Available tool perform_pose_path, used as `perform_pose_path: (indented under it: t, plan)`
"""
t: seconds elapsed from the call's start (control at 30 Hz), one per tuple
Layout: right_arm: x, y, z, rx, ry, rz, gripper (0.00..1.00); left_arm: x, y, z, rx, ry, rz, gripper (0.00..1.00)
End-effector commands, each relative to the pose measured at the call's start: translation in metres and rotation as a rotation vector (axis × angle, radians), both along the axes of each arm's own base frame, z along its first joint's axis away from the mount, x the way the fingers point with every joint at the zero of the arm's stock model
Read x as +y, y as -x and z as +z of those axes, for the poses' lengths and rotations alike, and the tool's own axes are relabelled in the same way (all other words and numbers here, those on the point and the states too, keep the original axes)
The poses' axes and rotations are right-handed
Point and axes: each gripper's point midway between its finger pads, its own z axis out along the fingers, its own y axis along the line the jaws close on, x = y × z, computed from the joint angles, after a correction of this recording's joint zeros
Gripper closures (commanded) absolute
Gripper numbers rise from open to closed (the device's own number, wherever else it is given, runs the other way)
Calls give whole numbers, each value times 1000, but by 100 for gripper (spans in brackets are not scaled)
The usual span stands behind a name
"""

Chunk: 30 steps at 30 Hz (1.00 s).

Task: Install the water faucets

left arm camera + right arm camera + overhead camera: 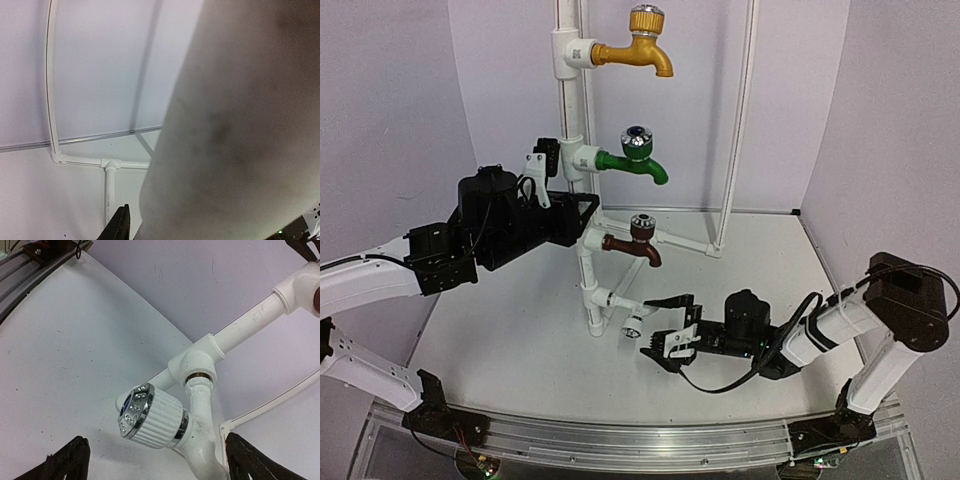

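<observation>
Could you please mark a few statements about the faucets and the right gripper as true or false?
1. The yellow faucet sits highest on the vertical pipe. True.
2. The green faucet is the lowest one. False: the white faucet is lowest.
3. The right gripper is shut on the white faucet. False: it is open, with a finger on either side.
4. The brown faucet sits below the green faucet. True.

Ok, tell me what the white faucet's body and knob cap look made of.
White faucet body: likely moulded plastic, matte white, slightly scuffed. Knob cap: shiny silver rim with studs, chrome-plated plastic or metal; cannot tell which.
</observation>
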Motion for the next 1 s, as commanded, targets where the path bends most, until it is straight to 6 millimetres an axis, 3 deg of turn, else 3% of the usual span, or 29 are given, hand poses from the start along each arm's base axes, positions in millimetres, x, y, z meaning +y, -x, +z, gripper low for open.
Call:
perform_pose_path:
  t: [0.0, 0.3, 0.43, 0.73, 0.97]
  plan:
    - [12, -25, 42, -198, -100, -111, 8, -13, 25, -47, 288, 30, -80, 100]
    - [20, -36, 40, 9, -226, -178, 27, -13, 24, -48, 288, 26, -79, 100]
    - [19, -30, 46, 198, -360, -157, 38, -13, 25, -48, 288, 28, -79, 100]
    - [16, -22, 56, 584, -635, -95, 49, -11, 26, -47, 289, 34, -80, 100]
    - [13, -27, 64, 878, -797, -89, 68, -10, 27, -46, 288, 37, -80, 100]
